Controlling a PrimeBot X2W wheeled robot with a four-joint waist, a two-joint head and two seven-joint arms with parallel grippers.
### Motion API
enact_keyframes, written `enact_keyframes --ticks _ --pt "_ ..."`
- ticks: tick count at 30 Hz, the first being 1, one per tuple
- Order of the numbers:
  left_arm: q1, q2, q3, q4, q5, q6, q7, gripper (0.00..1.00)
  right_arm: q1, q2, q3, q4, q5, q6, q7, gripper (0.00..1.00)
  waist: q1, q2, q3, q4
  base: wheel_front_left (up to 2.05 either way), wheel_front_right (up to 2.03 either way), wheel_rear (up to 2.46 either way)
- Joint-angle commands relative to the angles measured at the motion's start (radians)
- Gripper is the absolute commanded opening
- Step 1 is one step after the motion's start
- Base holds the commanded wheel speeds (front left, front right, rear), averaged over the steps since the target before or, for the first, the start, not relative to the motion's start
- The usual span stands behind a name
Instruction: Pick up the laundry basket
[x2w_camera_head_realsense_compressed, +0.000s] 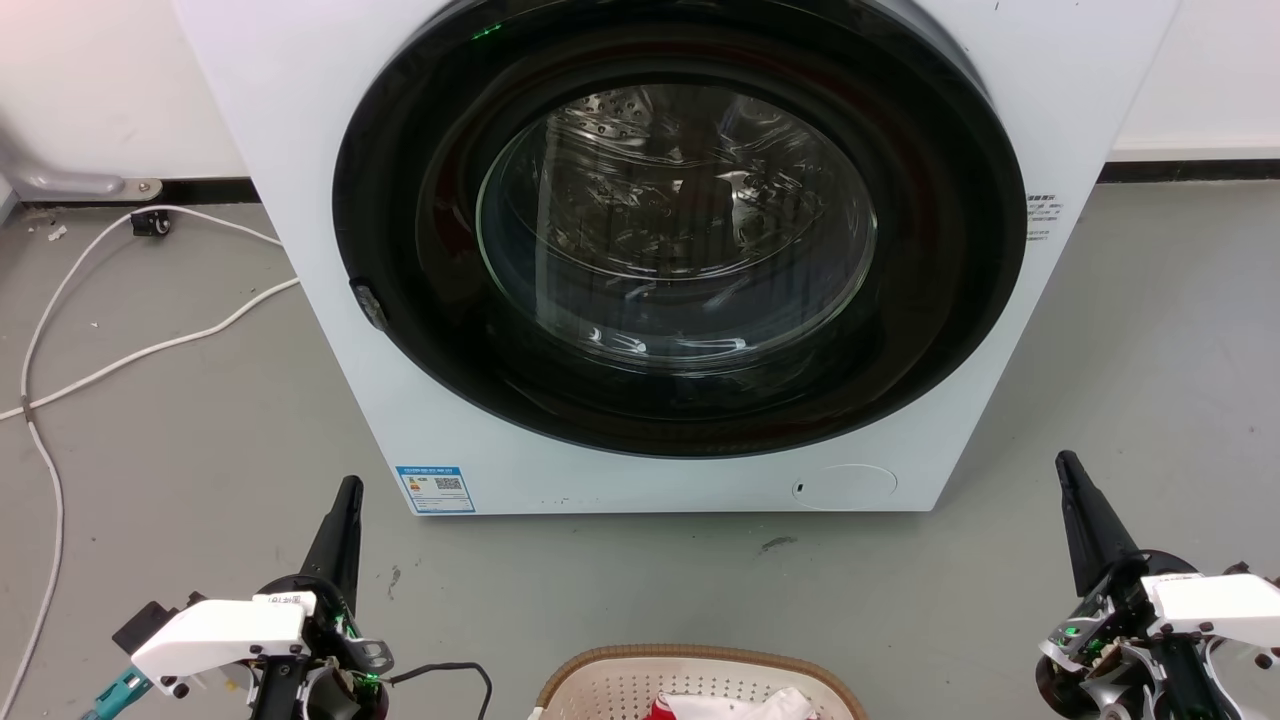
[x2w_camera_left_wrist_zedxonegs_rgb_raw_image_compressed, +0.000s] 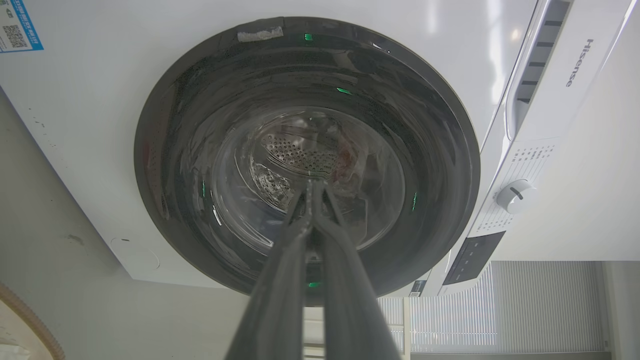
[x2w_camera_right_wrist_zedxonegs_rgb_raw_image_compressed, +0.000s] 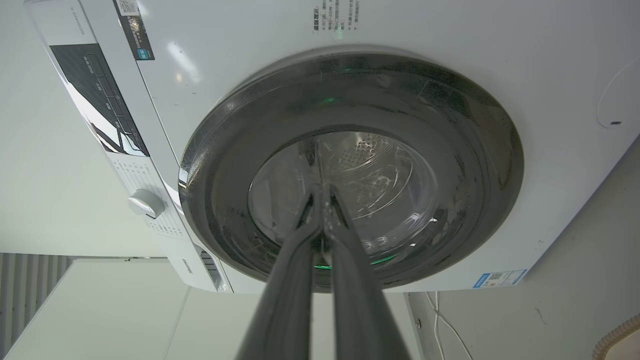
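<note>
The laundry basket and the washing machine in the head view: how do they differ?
The laundry basket is cream with a tan woven-look rim; the washing machine is white with a dark round door. The basket is much smaller and open on top; the machine's door is shut. Both stand on the grey floor.

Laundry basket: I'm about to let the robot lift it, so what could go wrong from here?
The laundry basket is cut off at the head view's bottom edge, so a grasp on its rim may be misjudged.
The left gripper and right gripper have shut jaws aimed at the washing machine, not the basket.
Clothes inside could spill if it is lifted unevenly.
</note>
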Motion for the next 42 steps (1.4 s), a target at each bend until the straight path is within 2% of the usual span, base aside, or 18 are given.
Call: enact_keyframes --ticks 1,36,37,42 --pt "-0.009 0.0 0.002 0.001 0.003 -0.003 0.004 0.0 -0.012 0.003 -0.002 0.002 -0.003 0.0 0.003 0.0 0.0 0.0 0.0 0.0 0.0 0.0 0.0" --pt "-0.01 -0.004 0.009 0.001 0.007 -0.003 0.009 0.0 -0.012 0.01 -0.012 0.002 -0.012 0.0 0.01 0.0 0.0 0.0 0.0 0.0 0.0 0.0 0.0" --pt "0.001 -0.005 0.005 0.004 0.007 0.0 0.005 1.0 0.0 0.007 -0.01 0.004 -0.007 0.0 0.008 1.0 0.0 0.0 0.0 0.0 0.0 0.0 0.0" --pt "0.0 -0.006 -0.008 0.007 0.005 0.0 -0.004 1.0 0.003 0.008 0.0 0.0 -0.015 0.0 -0.005 1.0 0.0 0.0 0.0 0.0 0.0 0.0 0.0"
